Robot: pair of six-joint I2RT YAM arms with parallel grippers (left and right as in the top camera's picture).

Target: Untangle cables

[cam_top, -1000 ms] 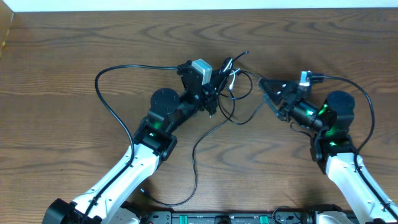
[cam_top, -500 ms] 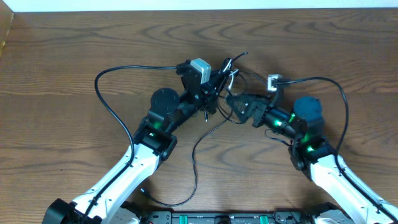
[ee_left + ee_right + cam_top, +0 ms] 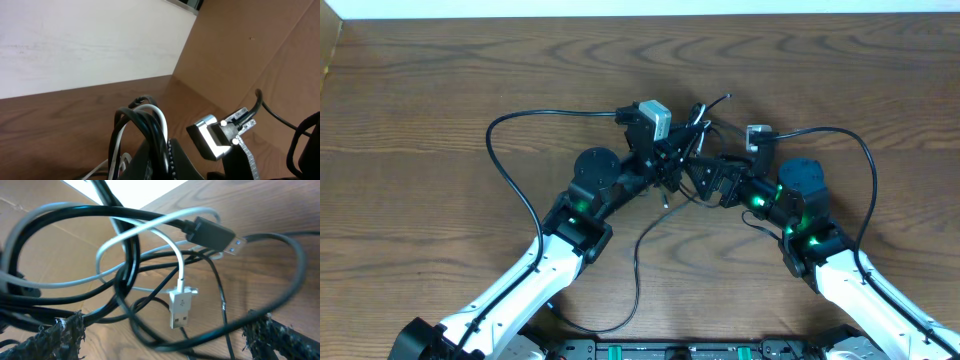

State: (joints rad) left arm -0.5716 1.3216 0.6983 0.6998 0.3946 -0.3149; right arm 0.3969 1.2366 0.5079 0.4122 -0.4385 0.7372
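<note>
The cables (image 3: 698, 128) form a tangle of thin black cords and one white cord in the middle of the table. My left gripper (image 3: 672, 165) is shut on the cables and holds the bundle up. In the left wrist view black cords and the white cord (image 3: 159, 116) loop over my left gripper (image 3: 167, 162). My right gripper (image 3: 705, 173) is open and pushed in against the tangle from the right. In the right wrist view my right gripper (image 3: 165, 340) straddles several strands, with a white USB plug (image 3: 180, 308) hanging between its fingers (image 3: 60, 336) and a black USB plug (image 3: 216, 233) above.
One long black cord (image 3: 637, 262) trails from the tangle toward the front edge. Thicker black wires of the arms arc out at the left (image 3: 492, 150) and at the right (image 3: 868, 165). The wooden table (image 3: 440, 80) ends at a white wall at the back.
My right arm has swung left and brought its open gripper into the tangle. My left gripper has shifted a little to the right with the bundle still in it.
</note>
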